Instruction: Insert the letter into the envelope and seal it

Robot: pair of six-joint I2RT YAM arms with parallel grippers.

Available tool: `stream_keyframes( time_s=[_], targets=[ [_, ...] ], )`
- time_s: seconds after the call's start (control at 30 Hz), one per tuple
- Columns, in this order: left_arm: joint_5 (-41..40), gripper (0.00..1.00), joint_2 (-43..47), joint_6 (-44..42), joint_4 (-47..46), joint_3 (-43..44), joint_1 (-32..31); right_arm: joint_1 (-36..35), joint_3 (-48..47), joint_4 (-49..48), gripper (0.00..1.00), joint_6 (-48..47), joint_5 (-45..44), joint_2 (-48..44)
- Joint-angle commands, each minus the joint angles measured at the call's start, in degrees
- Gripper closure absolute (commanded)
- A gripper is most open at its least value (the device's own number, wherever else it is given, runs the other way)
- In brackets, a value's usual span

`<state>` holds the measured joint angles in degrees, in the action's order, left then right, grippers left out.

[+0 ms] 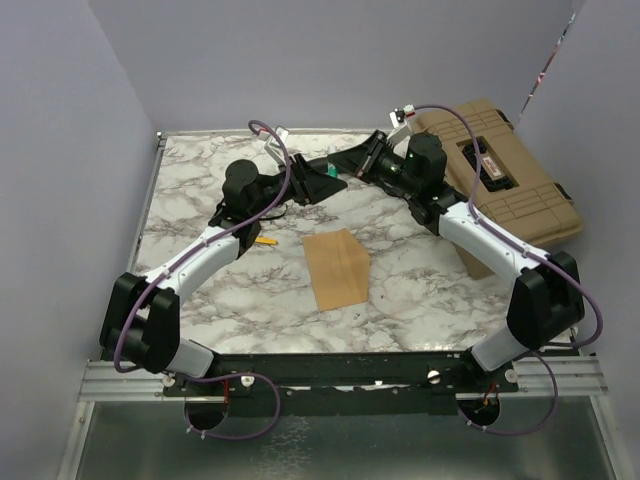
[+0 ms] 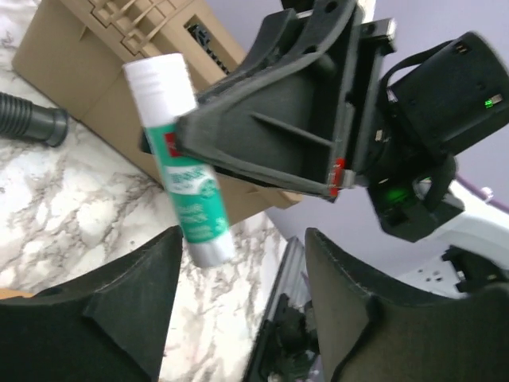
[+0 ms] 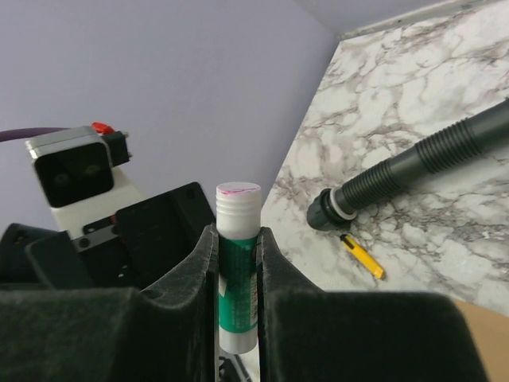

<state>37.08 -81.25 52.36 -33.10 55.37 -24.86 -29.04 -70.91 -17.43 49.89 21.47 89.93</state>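
Note:
A brown paper rectangle with a crease, apparently the envelope [image 1: 336, 268], lies flat at the table's middle. I cannot make out a flap, and no separate letter shows. My right gripper [image 3: 237, 239] is shut on an upright green and white glue stick [image 3: 238, 263], whose white cap has a pink mark on top. In the top view the two grippers meet at the back middle, above the table, with the glue stick [image 1: 329, 174] between them. My left gripper [image 2: 238, 263] is open and empty. The glue stick's [image 2: 184, 163] lower end hangs just by its left finger [image 2: 119, 310].
A tan hard case [image 1: 510, 180] stands at the back right, close behind the right arm; it also shows in the left wrist view [image 2: 87, 48]. A black ribbed hose [image 3: 429, 159] lies on the marble table behind the envelope, and a small yellow cutter [image 3: 362, 256] lies left of the envelope.

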Motion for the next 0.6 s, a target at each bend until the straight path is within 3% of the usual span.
stream_keyframes(
  time_s=[0.0, 0.23, 0.27, 0.37, 0.47, 0.57],
  targets=[
    [2.5, 0.43, -1.7, 0.8, -1.3, 0.0, -0.3, 0.0, 1.3, -4.9, 0.85, 6.9, 5.1, -2.6],
    [1.6, 0.53, -1.0, -2.0, 1.7, 1.9, -0.3, -0.1, -0.3, -2.6, 0.86, 5.3, 7.5, -2.5],
    [1.5, 0.59, -1.2, -2.3, 2.3, 2.5, -0.3, 0.0, -0.2, -2.5, 0.86, 5.2, 7.7, -2.6],
    [1.3, 0.98, -1.7, -3.4, 3.4, 2.9, -0.3, 0.0, -0.2, -0.4, 0.85, 4.3, 8.1, -3.3],
    [-0.1, 1.00, -0.3, -7.8, 7.4, 2.6, -0.2, 0.0, -0.8, 5.5, 0.77, 3.3, 5.5, -4.5],
    [0.4, 1.00, 2.2, -14.6, 12.1, 3.4, -0.2, 0.0, -5.7, 16.2, 0.54, -1.3, 4.8, -4.6]
  ],
)
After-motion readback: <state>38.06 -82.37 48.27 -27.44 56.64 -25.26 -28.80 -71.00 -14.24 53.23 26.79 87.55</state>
